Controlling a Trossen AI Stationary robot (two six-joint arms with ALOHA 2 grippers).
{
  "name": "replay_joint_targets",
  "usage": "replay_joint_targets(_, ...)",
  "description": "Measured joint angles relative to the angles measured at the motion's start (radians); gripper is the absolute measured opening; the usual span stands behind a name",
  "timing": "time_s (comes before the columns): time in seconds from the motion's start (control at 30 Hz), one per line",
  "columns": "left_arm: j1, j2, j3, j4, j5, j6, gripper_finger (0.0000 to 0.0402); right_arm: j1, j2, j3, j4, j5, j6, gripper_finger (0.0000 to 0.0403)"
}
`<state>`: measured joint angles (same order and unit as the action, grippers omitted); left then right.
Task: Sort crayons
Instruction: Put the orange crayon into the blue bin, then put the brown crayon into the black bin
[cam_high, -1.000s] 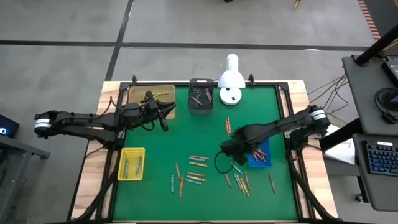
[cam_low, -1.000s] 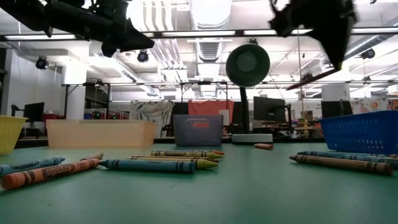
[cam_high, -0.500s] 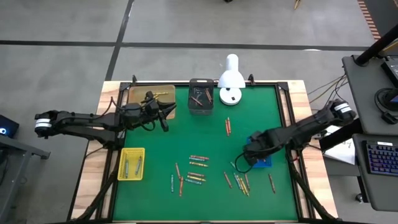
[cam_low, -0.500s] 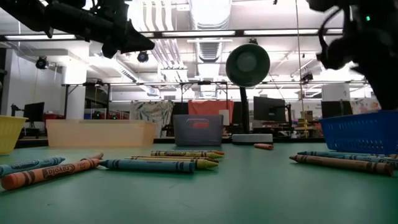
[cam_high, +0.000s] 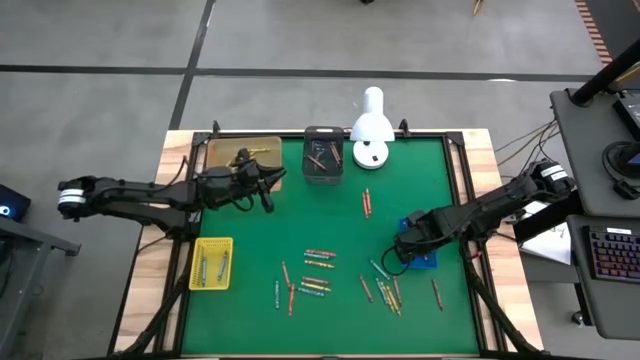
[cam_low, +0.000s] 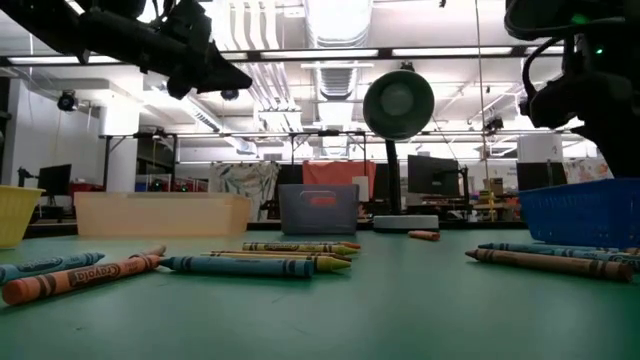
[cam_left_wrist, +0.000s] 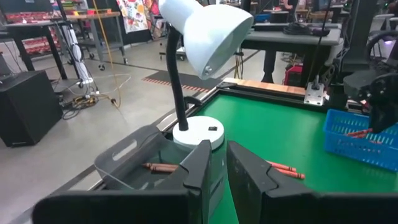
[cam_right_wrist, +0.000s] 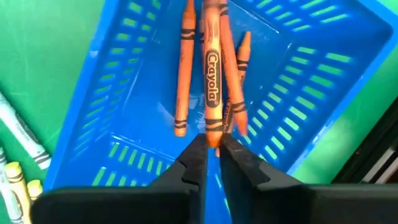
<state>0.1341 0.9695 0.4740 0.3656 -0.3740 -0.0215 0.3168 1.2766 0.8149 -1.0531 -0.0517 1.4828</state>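
My right gripper (cam_high: 405, 245) hovers over the blue tray (cam_high: 428, 256) at the table's right and is shut on an orange crayon (cam_right_wrist: 212, 68). A few more orange crayons (cam_right_wrist: 181, 74) lie on the tray's floor. Several crayons (cam_high: 318, 270) of mixed colours lie flat on the green mat in the near middle. Two more (cam_high: 367, 202) lie farther back. My left gripper (cam_high: 268, 188) is shut and empty. It hangs above the mat at the far left, between the tan tray (cam_high: 225, 150) and the dark bin (cam_high: 322, 158). My right gripper pinches the orange crayon by its near end (cam_right_wrist: 212, 132) between its two fingertips. The fingers come from above, pointing almost straight down into the tray, and the crayon sticks out crosswise to them. It sits above the crayons on the tray floor; whether it touches them, I cannot tell.
A white desk lamp (cam_high: 372, 128) stands at the far edge beside the dark bin, which holds brown crayons (cam_left_wrist: 163, 167). A yellow tray (cam_high: 195, 245) with a few crayons stands near the left edge. The mat between the trays and the crayon cluster is bare.
My right gripper has carried the orange crayon a short way toward the table's right edge. It has come down over the blue tray and has stayed shut on the crayon.
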Motion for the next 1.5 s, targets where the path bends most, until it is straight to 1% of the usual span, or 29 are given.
replay_joint_targets(0.17, -0.001, 0.019, 0.0, 0.0, 0.0, -0.031, 0.0033, 0.0, 0.0, 0.022, -0.002, -0.002, -0.018, 0.0084)
replay_joint_targets(0.3, -0.003, 0.025, 0.0, 0.0, 0.012, -0.062, 0.0033, 0.0, 0.0, 0.071, -0.007, -0.008, -0.061, 0.0116)
replay_joint_targets(0.4, -0.004, 0.025, 0.0, -0.002, 0.082, -0.087, 0.0033, 0.0, 0.0, 0.133, -0.011, 0.001, -0.109, 0.0132)
replay_joint_targets(0.53, -0.016, 0.025, 0.0, -0.004, 0.195, -0.131, 0.0033, -0.001, 0.0, 0.229, -0.011, 0.096, -0.219, 0.014)
replay_joint_targets(0.6, -0.032, 0.028, 0.0, -0.009, 0.222, -0.155, 0.0033, -0.004, 0.0, 0.279, -0.009, 0.154, -0.3, 0.014)
replay_joint_targets(0.67, -0.058, 0.037, 0.0, -0.011, 0.228, -0.177, 0.0033, -0.015, 0.0, 0.327, -0.008, 0.189, -0.38, 0.0137)
replay_joint_targets(0.77, -0.113, 0.057, 0.0, -0.019, 0.242, -0.208, 0.0033, -0.041, 0.0, 0.39, -0.003, 0.211, -0.48, 0.0129)
replay_joint_targets(0.87, -0.178, 0.083, 0.0, -0.025, 0.325, -0.225, 0.003, -0.065, 0.0, 0.434, -0.002, 0.213, -0.602, 0.0119)
replay_joint_targets(0.93, -0.223, 0.102, 0.0, -0.025, 0.367, -0.237, 0.0026, -0.076, 0.0, 0.451, 0.0, 0.215, -0.688, 0.0113)
replay_joint_targets(1.07, -0.298, 0.139, 0.0, -0.05, 0.373, -0.231, 0.0021, -0.08, 0.0, 0.451, 0.047, 0.26, -0.836, 0.0099)
replay_joint_targets(1.17, -0.326, 0.165, 0.0, -0.066, 0.368, -0.222, 0.0023, -0.08, 0.001, 0.44, 0.082, 0.263, -0.918, 0.0088)
replay_joint_targets(1.23, -0.331, 0.181, 0.0, -0.092, 0.366, -0.217, 0.003, -0.08, 0.001, 0.434, 0.106, 0.263, -0.953, 0.0081)
replay_joint_targets(1.33, -0.352, 0.212, 0.001, -0.155, 0.365, -0.157, 0.0049, -0.08, 0.001, 0.426, 0.138, 0.267, -1.003, 0.0072)
replay_joint_targets(1.5, -0.4, 0.272, 0.023, -0.224, 0.365, -0.055, 0.0109, -0.08, 0.001, 0.41, 0.215, 0.289, -1.043, 0.0063)
